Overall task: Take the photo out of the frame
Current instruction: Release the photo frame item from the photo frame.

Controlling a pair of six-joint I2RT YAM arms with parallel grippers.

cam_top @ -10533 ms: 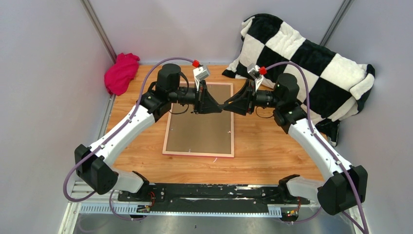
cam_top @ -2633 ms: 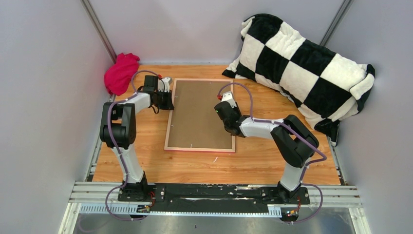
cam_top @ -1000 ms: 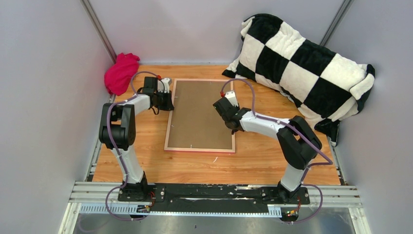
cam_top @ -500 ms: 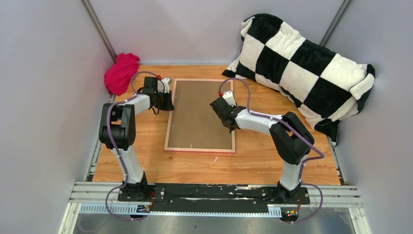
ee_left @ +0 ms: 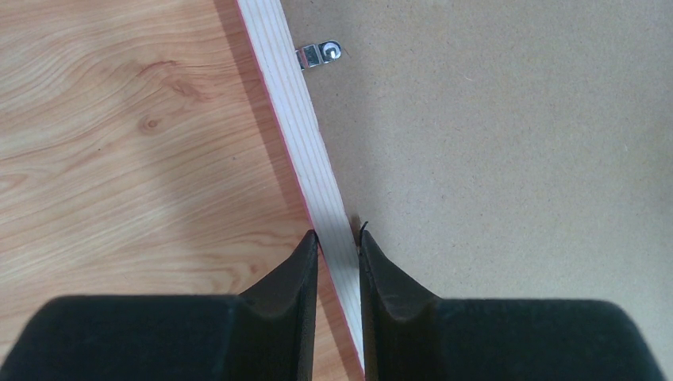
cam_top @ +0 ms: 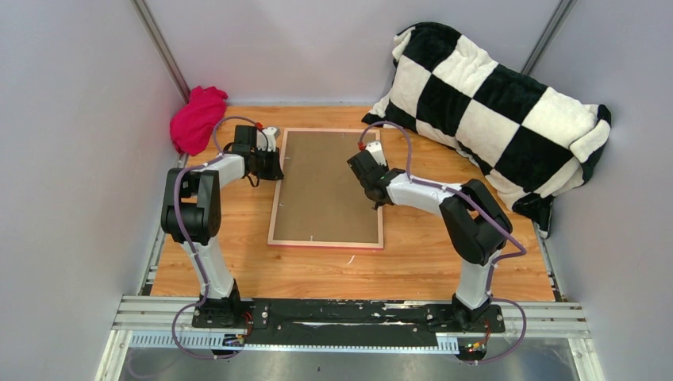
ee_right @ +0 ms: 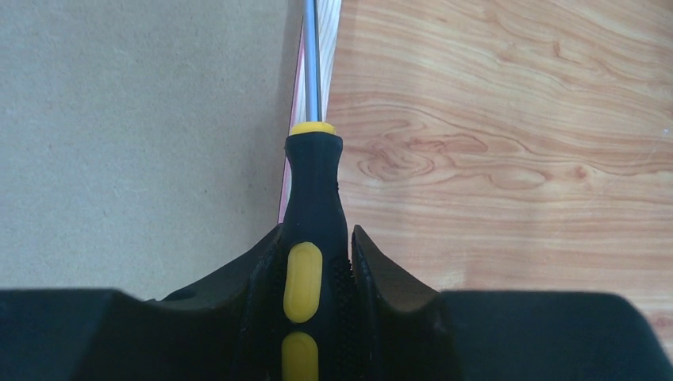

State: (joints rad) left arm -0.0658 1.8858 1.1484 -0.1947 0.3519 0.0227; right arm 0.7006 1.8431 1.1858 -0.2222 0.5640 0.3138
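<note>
Frame (cam_top: 274, 198): lying face-down on the worktop (cam_top: 444, 254), long axis running near to far; photo hidden underneath.
Left fingers (ee_left: 298, 278): pinching its left rail.
Right fingers (ee_right: 373, 274): gripping a screwdriver (ee_right: 315, 175), shaft lying along the right rail.

One frame (cam_top: 321, 198), one screwdriver (ee_right: 313, 208), one checkered blanket (cam_top: 492, 103), one pink cloth (cam_top: 197, 117)

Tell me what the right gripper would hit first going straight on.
The right gripper holds a screwdriver that leads; it would likely meet the right edge of the frame first, beside the brown board. Its tip is unseen.
</note>
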